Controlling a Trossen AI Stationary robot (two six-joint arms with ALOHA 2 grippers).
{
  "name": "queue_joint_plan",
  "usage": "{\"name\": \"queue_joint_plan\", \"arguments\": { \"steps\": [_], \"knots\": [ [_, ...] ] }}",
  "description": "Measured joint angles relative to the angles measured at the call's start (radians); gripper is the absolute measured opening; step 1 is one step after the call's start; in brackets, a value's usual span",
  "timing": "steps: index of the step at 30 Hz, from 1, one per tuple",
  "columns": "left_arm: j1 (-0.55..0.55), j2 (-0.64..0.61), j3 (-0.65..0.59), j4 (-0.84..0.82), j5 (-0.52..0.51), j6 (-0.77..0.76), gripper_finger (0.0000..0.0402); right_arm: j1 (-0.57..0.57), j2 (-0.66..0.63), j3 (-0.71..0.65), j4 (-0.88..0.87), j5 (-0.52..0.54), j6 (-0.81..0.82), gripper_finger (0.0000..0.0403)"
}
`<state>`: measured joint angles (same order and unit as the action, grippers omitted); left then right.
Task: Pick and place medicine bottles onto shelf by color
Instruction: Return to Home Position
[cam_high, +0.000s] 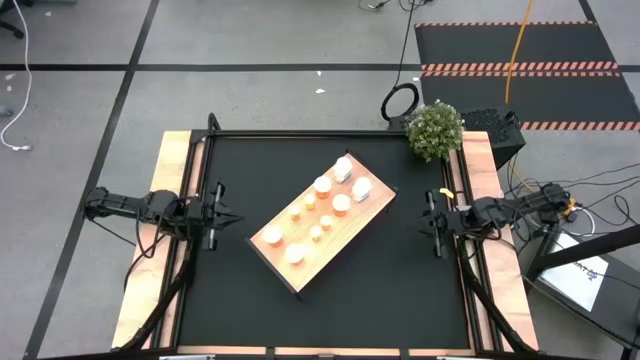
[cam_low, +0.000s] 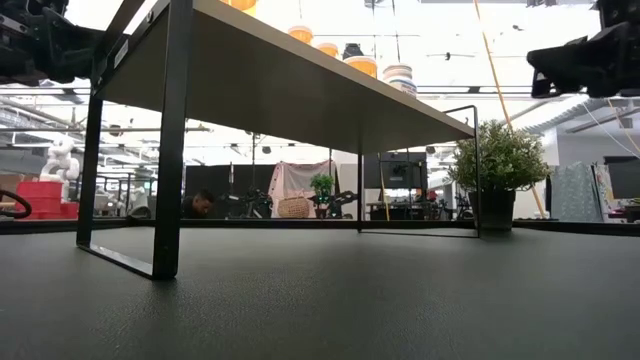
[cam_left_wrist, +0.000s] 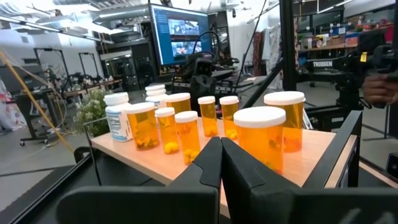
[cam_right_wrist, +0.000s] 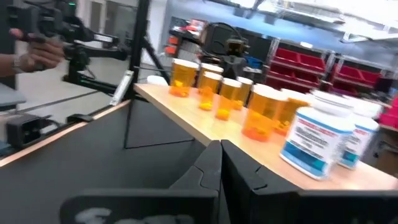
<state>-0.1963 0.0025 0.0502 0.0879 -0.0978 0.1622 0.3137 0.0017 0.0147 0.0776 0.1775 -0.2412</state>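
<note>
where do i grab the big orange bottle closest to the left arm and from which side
Take the big orange bottle around its round body, just under the white cap, coming level from the shelf end facing the left arm: it stands upright at that edge, with other bottles crowded behind.

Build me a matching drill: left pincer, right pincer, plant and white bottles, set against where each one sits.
Things:
1. left pincer
2. right pincer
3. plant
4. white bottles

Places:
A. on the shelf, at its end nearest the plant
B. by the table's left edge
C. at the table's far right corner
D. by the table's right edge

Pairs: 1-B, 2-D, 3-C, 4-A.
</note>
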Motion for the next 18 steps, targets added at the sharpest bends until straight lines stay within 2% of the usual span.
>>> {"name": "queue_joint_plan", "arguments": {
  "steps": [5,11,18],
  "knots": [
    [0.000,0.000,0.000,-0.004,0.000,-0.006,0.0015,-0.072,0.000,0.000,-0.005,-0.060,0.012,0.0000],
    [0.000,0.000,0.000,-0.008,0.000,0.005,0.0003,-0.178,0.000,0.000,0.013,-0.174,-0.007,0.0000],
    [0.000,0.000,0.000,-0.009,0.001,0.003,0.0011,-0.282,0.000,0.000,-0.012,-0.273,0.031,0.0000]
  ]
}}
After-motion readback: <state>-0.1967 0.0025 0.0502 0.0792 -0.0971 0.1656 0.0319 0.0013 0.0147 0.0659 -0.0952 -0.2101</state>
